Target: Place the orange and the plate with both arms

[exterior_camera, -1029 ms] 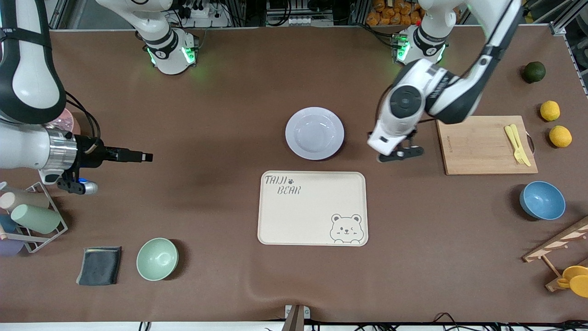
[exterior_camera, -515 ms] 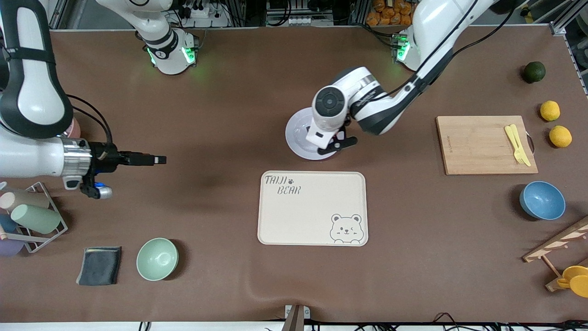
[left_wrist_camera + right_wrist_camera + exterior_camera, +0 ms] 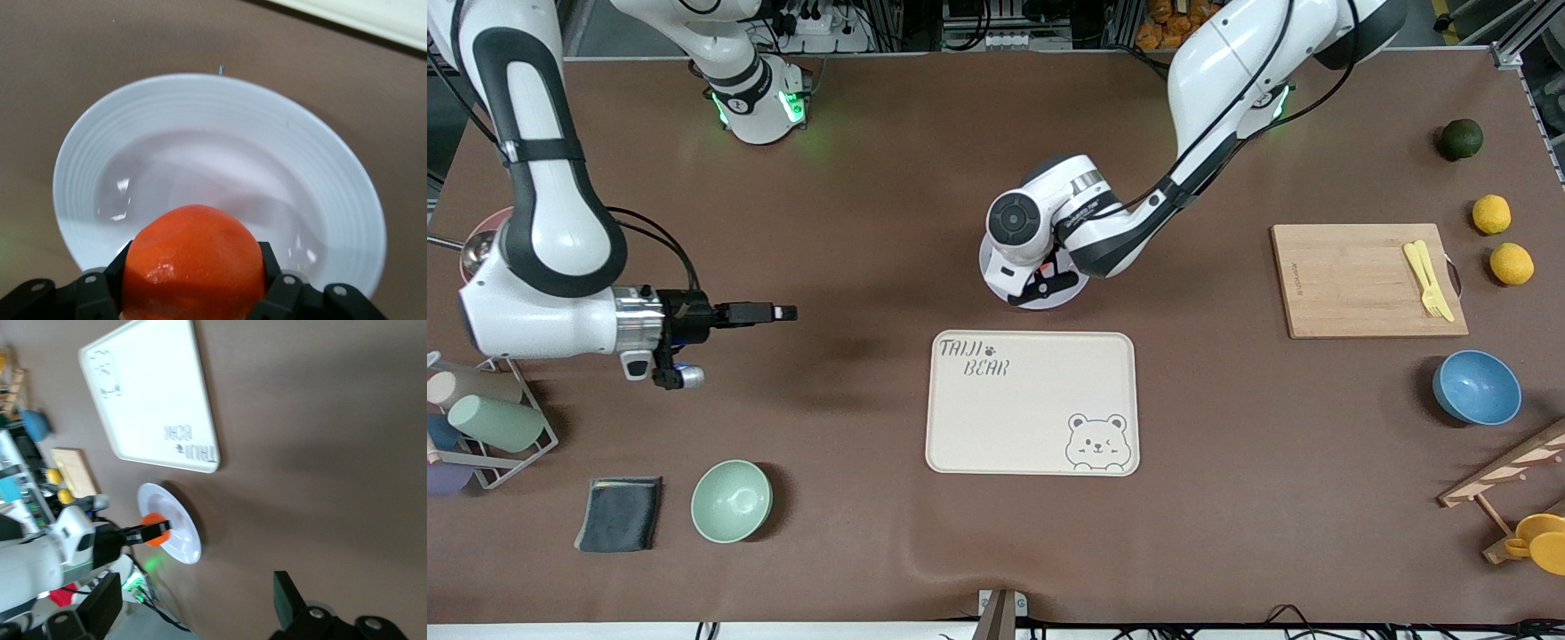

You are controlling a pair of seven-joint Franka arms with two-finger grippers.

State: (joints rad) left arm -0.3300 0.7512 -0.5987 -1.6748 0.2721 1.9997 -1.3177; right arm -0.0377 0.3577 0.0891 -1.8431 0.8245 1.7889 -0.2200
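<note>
The pale lavender-white plate (image 3: pixel 1060 300) lies on the table just farther from the front camera than the cream tray. My left gripper (image 3: pixel 1040 283) is shut on the orange (image 3: pixel 192 263) and holds it low over the plate's (image 3: pixel 220 160) bowl, near its rim. The orange is mostly hidden by the wrist in the front view. The right wrist view shows the orange (image 3: pixel 155 528) in the left fingers above the plate (image 3: pixel 181 540). My right gripper (image 3: pixel 769 313) is open and empty over bare table toward the right arm's end; its fingers (image 3: pixel 288 599) stand wide apart.
The cream bear tray (image 3: pixel 1032 402) lies nearer the camera than the plate. A cutting board (image 3: pixel 1352 284) with a yellow fork, a blue bowl (image 3: pixel 1476 387), two lemons (image 3: pixel 1491 213) and a dark green fruit (image 3: pixel 1461 139) lie at the left arm's end. A green bowl (image 3: pixel 731 500), grey cloth (image 3: pixel 620 513) and cup rack (image 3: pixel 480 418) lie at the right arm's end.
My left gripper has swung with the orange from beside the cutting board to over the plate. My right gripper has moved toward the table's middle.
</note>
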